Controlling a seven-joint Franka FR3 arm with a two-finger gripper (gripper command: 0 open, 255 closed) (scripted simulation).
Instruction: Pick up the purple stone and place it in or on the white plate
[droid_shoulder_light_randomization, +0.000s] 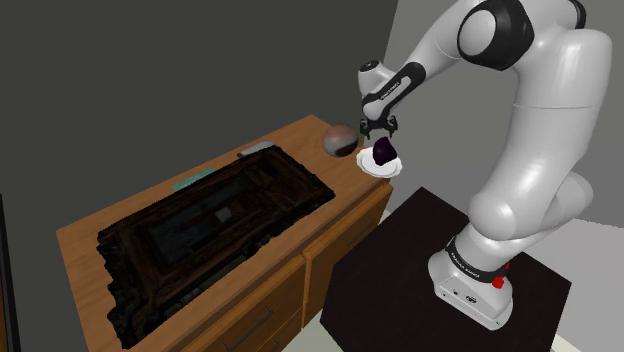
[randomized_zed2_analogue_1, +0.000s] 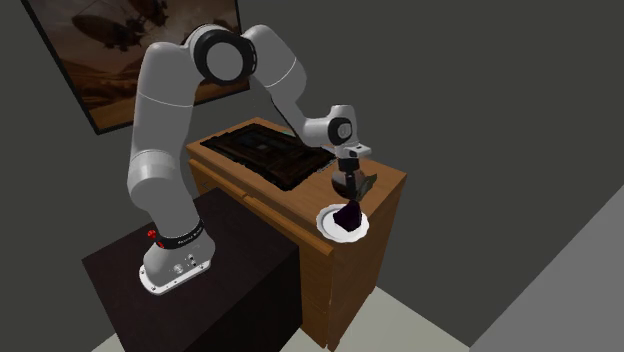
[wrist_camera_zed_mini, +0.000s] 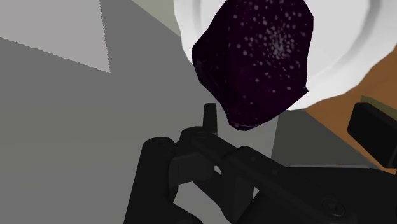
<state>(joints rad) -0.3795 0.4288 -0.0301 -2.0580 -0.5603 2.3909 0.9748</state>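
Observation:
The dark purple stone (droid_shoulder_light_randomization: 383, 152) (randomized_zed2_analogue_1: 349, 215) rests on the small white plate (droid_shoulder_light_randomization: 370, 171) (randomized_zed2_analogue_1: 327, 227) at the corner of the wooden cabinet nearest the robot stand. My gripper (droid_shoulder_light_randomization: 378, 128) (randomized_zed2_analogue_1: 347, 186) hangs just above the stone, pointing down. In the wrist view the speckled stone (wrist_camera_zed_mini: 254, 57) lies on the plate (wrist_camera_zed_mini: 347, 57) ahead of the gripper (wrist_camera_zed_mini: 289, 124). The fingers stand open and apart, and neither touches the stone.
A large dark sunken tray (droid_shoulder_light_randomization: 210, 230) (randomized_zed2_analogue_1: 265, 152) takes up most of the wooden cabinet top (droid_shoulder_light_randomization: 85, 232). A brownish round object (droid_shoulder_light_randomization: 340, 139) sits beside the plate. A dark flat tool (droid_shoulder_light_randomization: 255, 150) lies along the far edge. The black stand (droid_shoulder_light_randomization: 440, 270) adjoins the cabinet.

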